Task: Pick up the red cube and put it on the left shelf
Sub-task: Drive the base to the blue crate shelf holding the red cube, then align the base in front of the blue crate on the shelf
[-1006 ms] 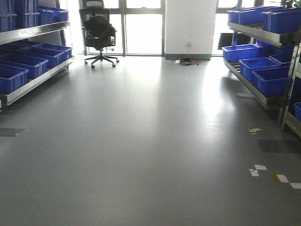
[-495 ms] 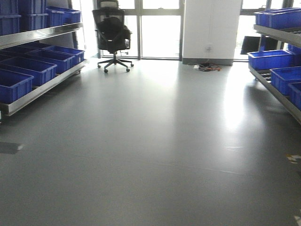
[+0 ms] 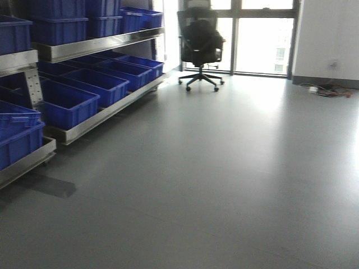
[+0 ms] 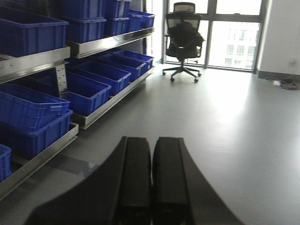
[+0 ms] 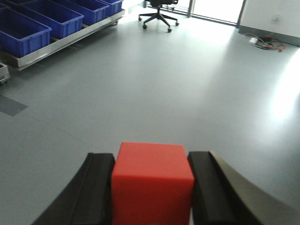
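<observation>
**Item 1, red cube** (image 5: 152,180): clamped in my right tool (image 5: 152,187), one flat face against each black finger (image 5: 99,187). The top face is level. It is carried above the floor and is not yet on any shelf.

**Item 2, right tool:** closed on the cube, and the grip looks square and centred. Judgement: the clamp should not slacken during the drive, and the wrist should not move until the base has stopped.

**Item 3, left tool** (image 4: 152,154): fingers pressed together with nothing between them. Judgement: best left tucked, out of the right arm's path.

**Item 4, left shelf** (image 3: 95,46): steel rails in two tiers, running from nine o'clock back to eleven o'clock in the front view. Blue crates (image 3: 70,103) sit along both tiers with their open tops upward. Judgement: the step in hand is the approach.
- Turn toward ten o'clock and come in square to the rails.
- Stop short of the bottom rail, which juts out near floor level.
- Reach the cube over a crate lip and lower it close to the crate bottom before parting the fingers, so it does not bounce.

**Item 5, floor** (image 3: 235,168): grey and glossy, lying between me and the shelf.

**Item 6, office chair** (image 3: 200,39): twelve o'clock, by the windows, near the shelf's far end and well apart from my route.

**Item 7, cables** (image 3: 331,91): two o'clock, against the wall, away from the route.
</observation>
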Robot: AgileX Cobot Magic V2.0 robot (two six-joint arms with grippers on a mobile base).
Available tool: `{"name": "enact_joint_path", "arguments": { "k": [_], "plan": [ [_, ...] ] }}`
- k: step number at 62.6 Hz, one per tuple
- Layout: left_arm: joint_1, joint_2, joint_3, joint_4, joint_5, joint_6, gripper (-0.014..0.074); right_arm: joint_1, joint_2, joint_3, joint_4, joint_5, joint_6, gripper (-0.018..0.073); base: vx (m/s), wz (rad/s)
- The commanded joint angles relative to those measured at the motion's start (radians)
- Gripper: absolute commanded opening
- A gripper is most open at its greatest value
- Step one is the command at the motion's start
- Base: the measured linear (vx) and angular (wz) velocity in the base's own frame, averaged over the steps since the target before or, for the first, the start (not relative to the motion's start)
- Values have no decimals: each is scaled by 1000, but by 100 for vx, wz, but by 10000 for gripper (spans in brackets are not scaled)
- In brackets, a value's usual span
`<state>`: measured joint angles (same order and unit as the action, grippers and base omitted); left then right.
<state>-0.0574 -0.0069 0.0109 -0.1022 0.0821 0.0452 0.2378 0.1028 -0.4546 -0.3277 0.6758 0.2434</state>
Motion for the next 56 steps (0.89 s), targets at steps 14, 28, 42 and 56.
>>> {"name": "enact_joint_path", "arguments": {
  "k": [14, 28, 42, 56],
  "plan": [
    [-1, -12, 24, -4, -90, -5, 102, -5, 15, -24, -25, -85, -1, 60, 71, 57],
    [-1, -12, 24, -4, -90, -5, 102, -5, 15, -24, -25, -85, -1, 60, 69, 56],
    [-1, -12, 24, -4, -90, -5, 102, -5, 15, -24, -25, -85, -1, 60, 64, 56],
    [-1, -12, 24, -4, -90, -5, 102, -5, 15, -24, -25, -85, -1, 60, 56, 60]
  ]
}}
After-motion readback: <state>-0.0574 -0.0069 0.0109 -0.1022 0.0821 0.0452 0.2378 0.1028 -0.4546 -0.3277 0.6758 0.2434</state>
